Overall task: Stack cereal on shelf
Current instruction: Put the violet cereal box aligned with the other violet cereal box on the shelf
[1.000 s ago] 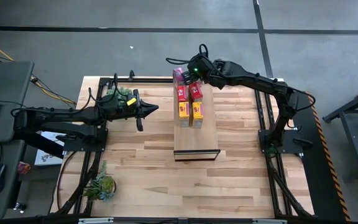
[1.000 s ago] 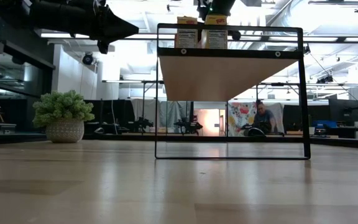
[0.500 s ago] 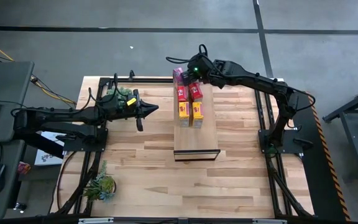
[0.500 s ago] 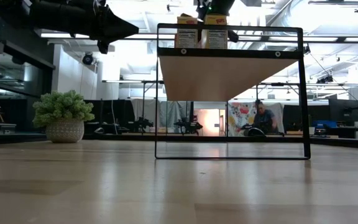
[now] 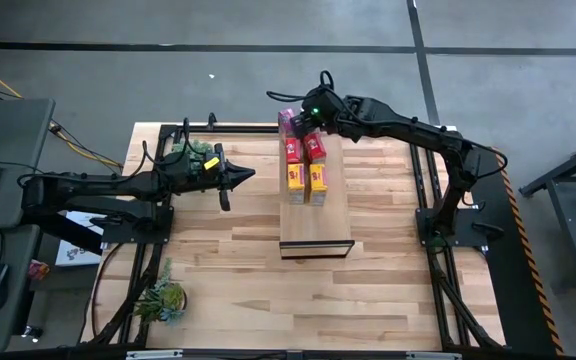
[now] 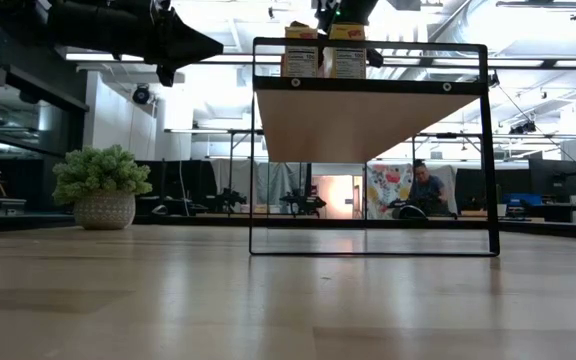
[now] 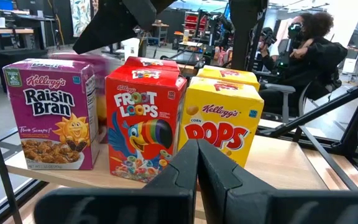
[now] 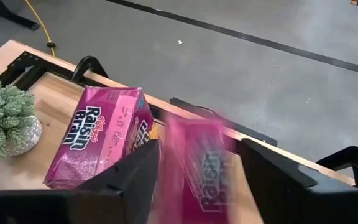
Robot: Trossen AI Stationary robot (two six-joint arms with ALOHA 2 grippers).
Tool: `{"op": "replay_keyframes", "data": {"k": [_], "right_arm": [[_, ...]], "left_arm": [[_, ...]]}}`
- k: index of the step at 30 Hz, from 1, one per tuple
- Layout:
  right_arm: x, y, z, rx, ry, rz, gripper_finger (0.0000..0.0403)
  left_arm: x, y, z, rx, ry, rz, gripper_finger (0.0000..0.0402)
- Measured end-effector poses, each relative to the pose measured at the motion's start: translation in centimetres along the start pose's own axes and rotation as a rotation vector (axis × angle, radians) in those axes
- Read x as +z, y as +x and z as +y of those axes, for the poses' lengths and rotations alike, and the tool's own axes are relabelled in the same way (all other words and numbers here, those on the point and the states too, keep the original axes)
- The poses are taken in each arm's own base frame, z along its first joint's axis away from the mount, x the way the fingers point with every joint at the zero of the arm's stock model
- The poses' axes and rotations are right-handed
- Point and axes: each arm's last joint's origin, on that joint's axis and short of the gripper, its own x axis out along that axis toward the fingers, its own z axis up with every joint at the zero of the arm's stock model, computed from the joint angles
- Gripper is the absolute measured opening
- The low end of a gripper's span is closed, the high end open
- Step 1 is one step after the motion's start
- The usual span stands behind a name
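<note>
Right gripper [image 8: 194, 171] at the shelf's far end, letting go of a purple box [image 8: 197, 165].

The released box drops from between the fingers, just beside the other purple box [image 8: 101, 146], which stands at the far end of the shelf [image 5: 316, 225]. The empty slot looks to lie directly under the right gripper, beside that box and behind the red [image 5: 315, 148] and yellow [image 5: 318, 181] boxes; the rows run along the shelf's length. The left gripper [image 5: 248, 174] waits pressed together, off the shelf's left side, pointing at the boxes. I judge no lowering remains.
</note>
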Motion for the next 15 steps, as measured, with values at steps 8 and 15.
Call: {"op": "replay_keyframes", "data": {"k": [8,15], "right_arm": [[0.0,0.0,0.0,-0.011,-0.02,-0.003,0.0306],[1.1,-1.8,-0.8,-0.038,-0.086,-0.094,0.0316]], "left_arm": [[0.0,0.0,0.0,0.0,0.0,0.0,0.0001],[0.0,0.0,0.0,0.006,0.016,-0.001,0.0001]]}}
